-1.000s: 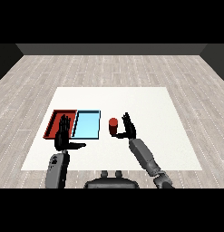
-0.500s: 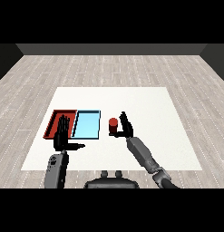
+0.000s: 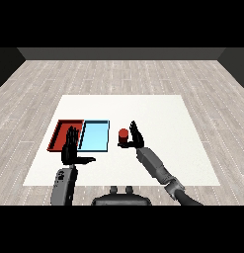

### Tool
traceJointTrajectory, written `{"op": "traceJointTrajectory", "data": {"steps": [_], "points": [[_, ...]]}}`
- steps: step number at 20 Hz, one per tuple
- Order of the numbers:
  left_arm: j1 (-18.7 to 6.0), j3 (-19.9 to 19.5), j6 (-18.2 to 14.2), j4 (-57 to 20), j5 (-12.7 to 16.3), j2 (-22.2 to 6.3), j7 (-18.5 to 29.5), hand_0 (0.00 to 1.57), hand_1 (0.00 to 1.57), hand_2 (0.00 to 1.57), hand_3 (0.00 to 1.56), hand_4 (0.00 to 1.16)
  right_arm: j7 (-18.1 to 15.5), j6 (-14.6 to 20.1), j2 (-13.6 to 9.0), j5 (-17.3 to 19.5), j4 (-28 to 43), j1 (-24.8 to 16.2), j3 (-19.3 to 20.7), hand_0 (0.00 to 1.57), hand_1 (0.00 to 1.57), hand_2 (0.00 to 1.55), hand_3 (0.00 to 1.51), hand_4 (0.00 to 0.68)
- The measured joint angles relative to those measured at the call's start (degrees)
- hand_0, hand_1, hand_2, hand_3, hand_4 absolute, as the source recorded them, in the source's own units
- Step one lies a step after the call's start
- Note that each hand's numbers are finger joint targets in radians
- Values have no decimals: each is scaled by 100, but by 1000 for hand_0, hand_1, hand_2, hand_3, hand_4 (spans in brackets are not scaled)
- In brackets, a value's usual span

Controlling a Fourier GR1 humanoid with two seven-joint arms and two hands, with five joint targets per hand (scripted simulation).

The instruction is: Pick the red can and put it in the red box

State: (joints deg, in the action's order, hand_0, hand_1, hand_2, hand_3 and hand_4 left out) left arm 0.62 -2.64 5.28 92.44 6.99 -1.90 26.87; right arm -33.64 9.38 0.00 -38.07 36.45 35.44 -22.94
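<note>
Red can (image 3: pixel 123 136) stands on the table (image 3: pixel 158 113), right of the blue tray (image 3: pixel 94 136). My right hand (image 3: pixel 136 137) is beside it, fingers spread, not closed. Wrap squarely around the middle before lifting toward the red tray (image 3: pixel 59 131).

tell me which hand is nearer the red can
Right. The right hand is right beside the red can, at its right side. The left hand is far off, in front of the red tray.
</note>
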Motion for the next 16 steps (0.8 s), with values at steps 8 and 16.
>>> {"op": "traceJointTrajectory", "data": {"steps": [8, 16], "points": [[-32, 22, -50, 21, -50, 12, -49, 0, 0, 0, 0, 0, -91, 258, 0, -521, -74, 201, -483, 0, 0, 0, 0, 0], [77, 45, -12, 157, -9, 29, -68, 0, 0, 0, 0, 0, -198, 276, 0, -1001, -278, 396, -857, 0, 0, 0, 0, 0]]}}
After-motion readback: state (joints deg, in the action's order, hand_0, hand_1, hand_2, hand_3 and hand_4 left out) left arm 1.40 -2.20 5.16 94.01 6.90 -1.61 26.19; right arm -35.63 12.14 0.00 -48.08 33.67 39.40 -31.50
